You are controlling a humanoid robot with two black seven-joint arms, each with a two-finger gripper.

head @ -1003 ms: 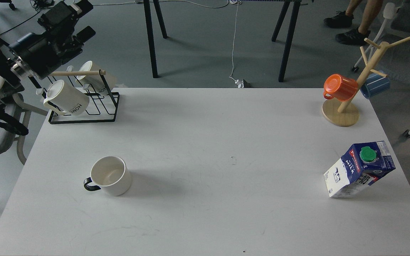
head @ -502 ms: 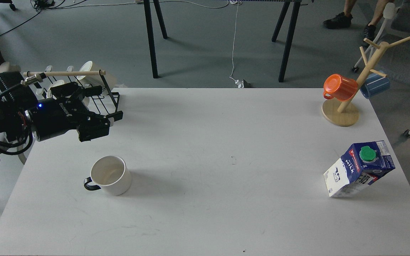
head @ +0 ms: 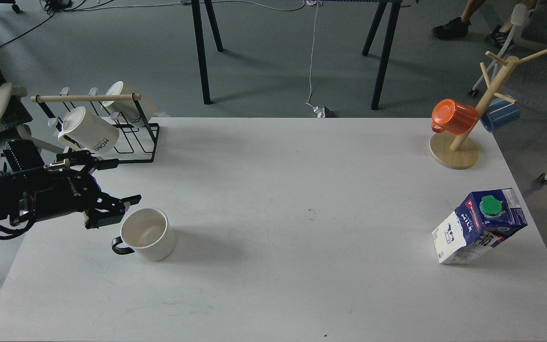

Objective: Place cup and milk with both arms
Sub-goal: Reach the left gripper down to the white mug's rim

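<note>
The black two-finger left gripper [head: 120,209] reaches in from the left edge, low over the white rectangular table [head: 273,285], its jaws spread apart and holding nothing. One fingertip sits just beside the rim of the squat white cup with a thin black loop handle [head: 147,234], which stands upright on the left part of the table, handle turned left, toward the arm. The blue and white gable-top milk carton with a green screw cap [head: 478,226] stands well apart, near the table's right edge. Behind the gripper, a black wire rack [head: 126,142] holds cream mugs lettered "HOME" [head: 88,130]. At the far right corner an orange mug [head: 454,116] hangs on a wooden mug tree [head: 463,142]. The right gripper is out of sight
</note>
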